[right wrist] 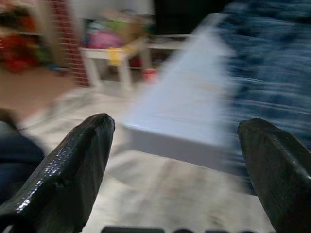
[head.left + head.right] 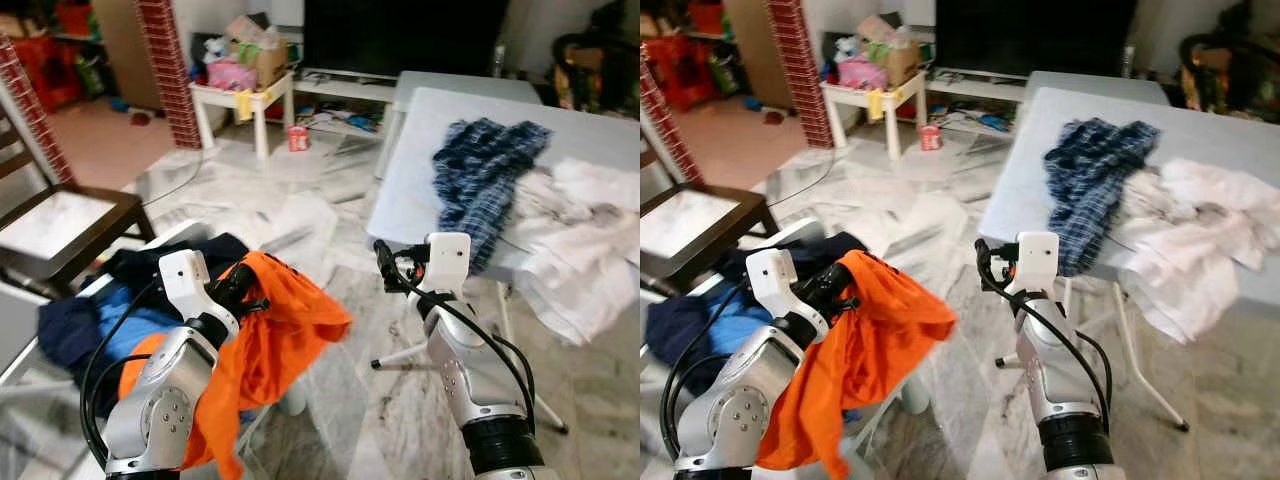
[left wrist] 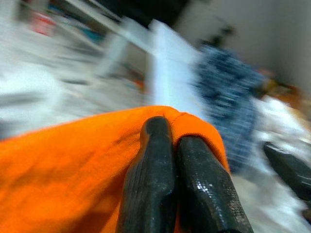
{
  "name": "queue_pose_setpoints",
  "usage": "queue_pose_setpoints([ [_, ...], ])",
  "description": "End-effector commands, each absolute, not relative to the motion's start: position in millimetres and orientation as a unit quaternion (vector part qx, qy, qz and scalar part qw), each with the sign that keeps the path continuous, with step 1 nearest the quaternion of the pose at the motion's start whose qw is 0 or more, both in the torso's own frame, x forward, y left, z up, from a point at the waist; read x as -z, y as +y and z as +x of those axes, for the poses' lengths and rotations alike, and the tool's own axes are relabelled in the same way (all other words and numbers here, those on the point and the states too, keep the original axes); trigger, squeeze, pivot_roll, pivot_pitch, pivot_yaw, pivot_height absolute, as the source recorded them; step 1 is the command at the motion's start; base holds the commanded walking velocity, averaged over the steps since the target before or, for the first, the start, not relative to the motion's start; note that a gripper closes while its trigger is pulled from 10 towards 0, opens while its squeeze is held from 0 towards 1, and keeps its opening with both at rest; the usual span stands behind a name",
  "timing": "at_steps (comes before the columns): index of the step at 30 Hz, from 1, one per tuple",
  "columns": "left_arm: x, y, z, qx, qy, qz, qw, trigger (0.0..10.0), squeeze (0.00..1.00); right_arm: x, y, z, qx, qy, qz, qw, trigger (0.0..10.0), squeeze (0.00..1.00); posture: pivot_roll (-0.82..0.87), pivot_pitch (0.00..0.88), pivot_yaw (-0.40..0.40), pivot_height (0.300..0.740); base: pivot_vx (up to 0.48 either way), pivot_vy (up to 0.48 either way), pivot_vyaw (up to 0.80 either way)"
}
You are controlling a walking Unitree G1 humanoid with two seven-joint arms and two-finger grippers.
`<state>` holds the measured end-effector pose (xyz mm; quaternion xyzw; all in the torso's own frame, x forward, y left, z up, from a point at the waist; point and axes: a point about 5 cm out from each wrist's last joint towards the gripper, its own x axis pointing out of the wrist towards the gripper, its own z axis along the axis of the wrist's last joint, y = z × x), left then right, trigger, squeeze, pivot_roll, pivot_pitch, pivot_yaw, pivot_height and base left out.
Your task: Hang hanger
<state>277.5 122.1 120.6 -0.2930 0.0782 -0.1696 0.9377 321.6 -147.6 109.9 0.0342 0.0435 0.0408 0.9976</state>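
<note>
Clamping orange cloth (image 2: pixel 275 330), left tool (image 3: pixel 170 145) stays in view above its folds.

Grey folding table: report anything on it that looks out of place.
Clothes lie in unfolded heaps on the grey folding table: a blue checked shirt trails over its near edge, and crumpled white garments spill off beside it.

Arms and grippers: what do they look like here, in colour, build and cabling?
Both arms are silver metal with round bolted joints and black collars. A white boxy housing sits at each wrist, and black cables loop along each arm. The left gripper and right gripper each have two long, glossy black fingers with a fine textured surface.
</note>
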Motion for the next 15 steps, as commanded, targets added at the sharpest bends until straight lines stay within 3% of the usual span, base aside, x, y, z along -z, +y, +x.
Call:
queue_pose_setpoints([
  [1,-127.1,127.0,280.0,0.173,0.066,-0.281,0.941,10.0,0.00,-118.4,-141.2,324.6,-0.048,0.028,0.040,0.998,10.0,0.00,-0.06,0.000,0.014,0.740,0.266,0.000,-0.80],
  [15,-127.1,127.0,280.0,0.173,0.066,-0.281,0.941,10.0,0.00,-118.4,-141.2,324.6,-0.048,0.028,0.040,0.998,10.0,0.00,-0.06,0.000,0.014,0.740,0.266,0.000,-0.80],
])
